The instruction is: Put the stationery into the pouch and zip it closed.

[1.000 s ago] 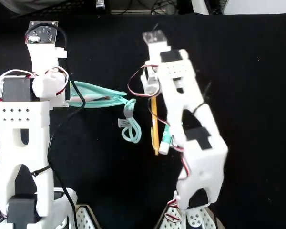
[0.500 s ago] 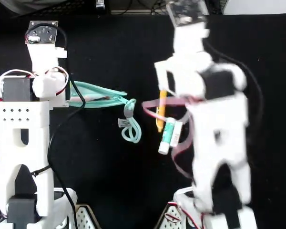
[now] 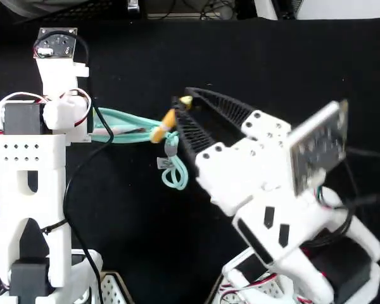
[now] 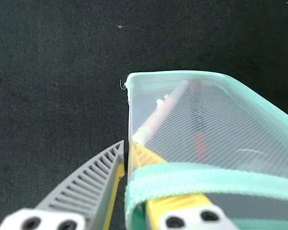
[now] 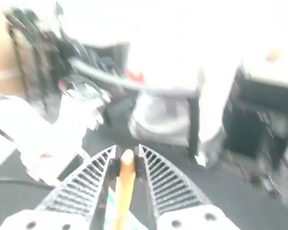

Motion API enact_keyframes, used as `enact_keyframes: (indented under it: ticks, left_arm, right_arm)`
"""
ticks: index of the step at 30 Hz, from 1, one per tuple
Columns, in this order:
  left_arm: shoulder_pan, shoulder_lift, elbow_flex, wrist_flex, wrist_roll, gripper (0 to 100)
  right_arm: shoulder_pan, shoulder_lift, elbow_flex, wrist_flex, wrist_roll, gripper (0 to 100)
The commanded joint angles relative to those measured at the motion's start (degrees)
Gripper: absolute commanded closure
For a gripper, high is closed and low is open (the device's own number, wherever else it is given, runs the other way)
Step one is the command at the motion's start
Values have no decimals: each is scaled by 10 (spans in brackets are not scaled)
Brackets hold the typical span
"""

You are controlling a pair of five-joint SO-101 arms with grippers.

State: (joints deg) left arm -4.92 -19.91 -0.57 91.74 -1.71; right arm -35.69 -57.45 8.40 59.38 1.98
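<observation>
Over black table (image 3: 342, 63), right claw (image 5: 127, 147) hides a small part of yellow pen (image 5: 125, 179).

The black bench (image 3: 329, 69) lies open across the far right and in the strip between the two arms. The left arm (image 3: 28, 171) walls off the left side, its left hand (image 4: 128, 146) clamped on one end of the pouch (image 3: 121, 118). At the pouch's other end the right hand (image 3: 180, 97), gripping an orange pen (image 3: 164, 123), crowds the approach, and a teal cord loop (image 3: 175, 172) lies just beside. The right arm (image 3: 266, 190) covers the near right.
</observation>
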Motion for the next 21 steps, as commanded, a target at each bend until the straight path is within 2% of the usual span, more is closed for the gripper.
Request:
enact_keyframes:
  ticks: [1,6,13,18,21]
  left_arm:
    - [3,0,2,0,0,971]
    - [3,0,1,0,-1,971]
    - [3,0,2,0,-3,971]
    - [3,0,2,0,-3,971]
    - [3,0,2,0,-3,971]
  right_arm:
    - [-46,-37,93,-112,45,986]
    - [-86,-67,222,-239,98,986]
    - [-83,-69,371,-375,161,986]
    - [-83,-69,423,-375,216,980]
    - [-83,-69,407,-322,231,905]
